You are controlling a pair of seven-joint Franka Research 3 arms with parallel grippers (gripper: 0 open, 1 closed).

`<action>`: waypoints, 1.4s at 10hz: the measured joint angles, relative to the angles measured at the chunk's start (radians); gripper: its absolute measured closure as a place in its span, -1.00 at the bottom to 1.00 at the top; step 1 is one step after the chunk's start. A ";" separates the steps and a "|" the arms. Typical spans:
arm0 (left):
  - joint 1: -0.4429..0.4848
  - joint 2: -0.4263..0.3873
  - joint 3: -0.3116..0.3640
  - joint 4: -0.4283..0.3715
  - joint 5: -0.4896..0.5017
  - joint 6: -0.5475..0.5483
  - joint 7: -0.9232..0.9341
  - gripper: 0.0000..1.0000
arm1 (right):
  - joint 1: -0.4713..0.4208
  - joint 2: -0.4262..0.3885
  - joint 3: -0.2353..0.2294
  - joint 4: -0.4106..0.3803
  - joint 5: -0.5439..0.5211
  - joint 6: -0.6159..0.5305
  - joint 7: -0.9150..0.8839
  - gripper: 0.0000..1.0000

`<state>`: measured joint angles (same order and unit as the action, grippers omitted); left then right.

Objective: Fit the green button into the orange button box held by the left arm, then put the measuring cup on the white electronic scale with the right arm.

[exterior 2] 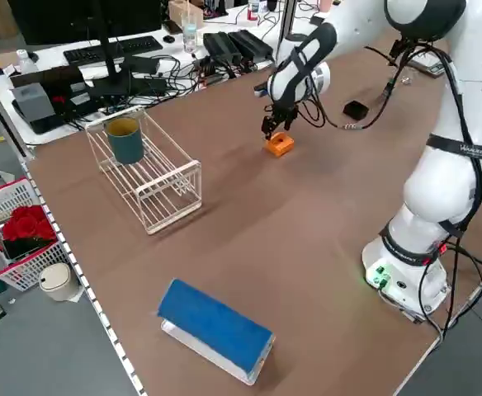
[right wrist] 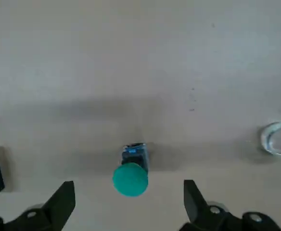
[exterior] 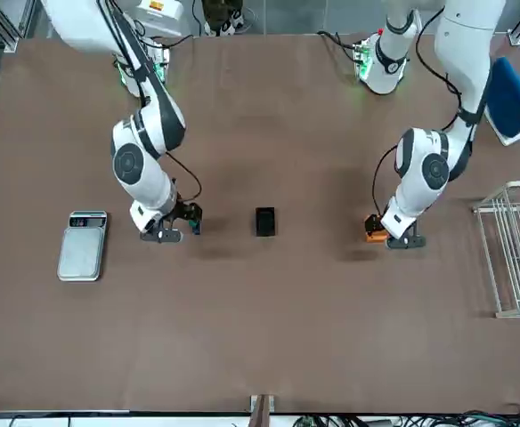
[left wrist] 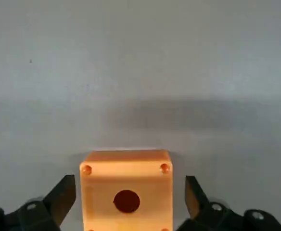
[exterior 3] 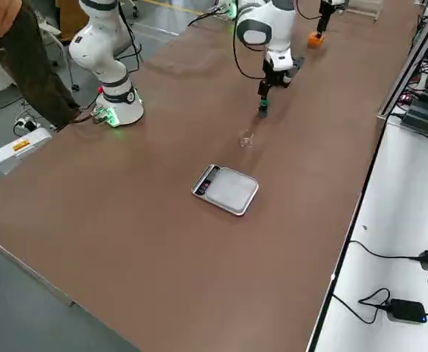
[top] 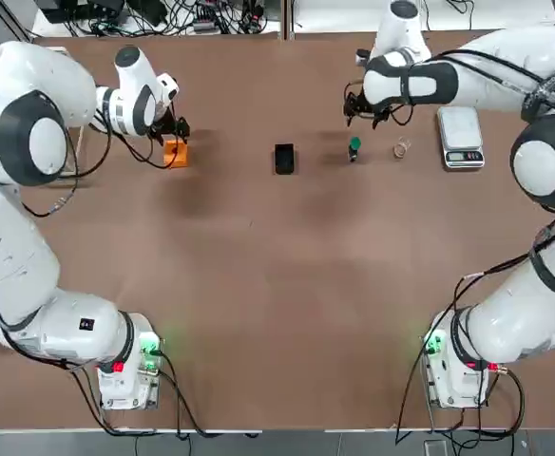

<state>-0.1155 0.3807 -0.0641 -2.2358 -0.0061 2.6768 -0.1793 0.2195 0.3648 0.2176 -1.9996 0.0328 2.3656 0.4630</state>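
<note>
Brown tabletop (top: 258,285) holds everything; left gripper (left wrist: 126,202) gapes astride the orange box (left wrist: 126,190); right gripper (right wrist: 128,204) hangs open over the green button (right wrist: 130,179), which could topple if nudged.

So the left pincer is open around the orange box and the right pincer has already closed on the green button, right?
Not quite: the right pincer is open too, the green button lying free between its fingers, as the right wrist view shows. The left pincer is indeed open around the orange box.
</note>
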 joint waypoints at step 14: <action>-0.001 0.008 0.000 -0.039 0.000 0.001 -0.021 -0.98 | 0.020 0.086 -0.006 -0.050 -0.037 0.123 0.040 -0.37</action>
<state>-0.1163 0.3889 -0.0641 -2.2748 -0.0061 2.6783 -0.2005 0.2395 0.4505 0.2120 -2.0498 -0.0043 2.4890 0.5034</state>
